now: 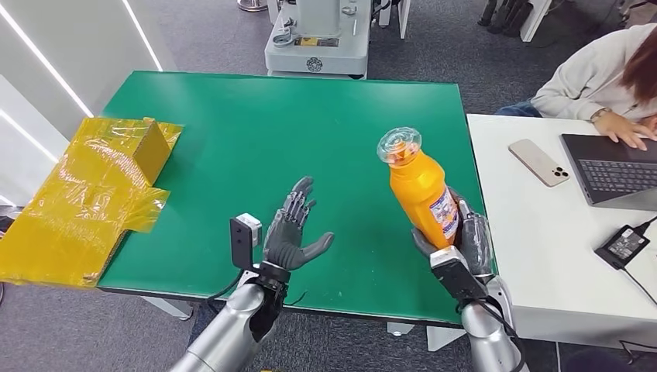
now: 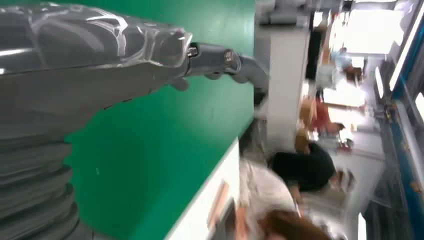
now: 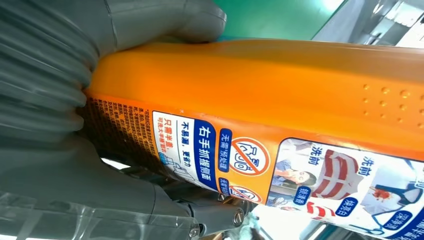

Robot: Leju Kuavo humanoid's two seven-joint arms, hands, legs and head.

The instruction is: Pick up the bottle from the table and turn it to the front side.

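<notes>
Far out to the left of the left hand, a crumpled sheet of yellow plastic wrap with a cardboard box on it hangs over the edge of the green worktop. The left hand itself hovers low over the worktop's near part, palm turned inward toward the right hand, fingers spread wide and holding nothing; in the left wrist view its grey fingers jut out over the green surface.

To the right of that open hand, well apart from it, the right hand grips the lower body of an orange detergent bottle. The bottle is lifted clear of the worktop and leans a little, its clear cap up and away from the hand, its printed label facing the right. In the right wrist view the thumb presses along the plain orange side of the bottle, and the label, with Chinese text and small pictures, lies on the side next to the fingers.

Further right of the right hand stands a white desk, just beside the worktop. On it lie a phone, a laptop and a black power adapter. A person in a pale sweater sits there with a hand on the laptop's keyboard.
</notes>
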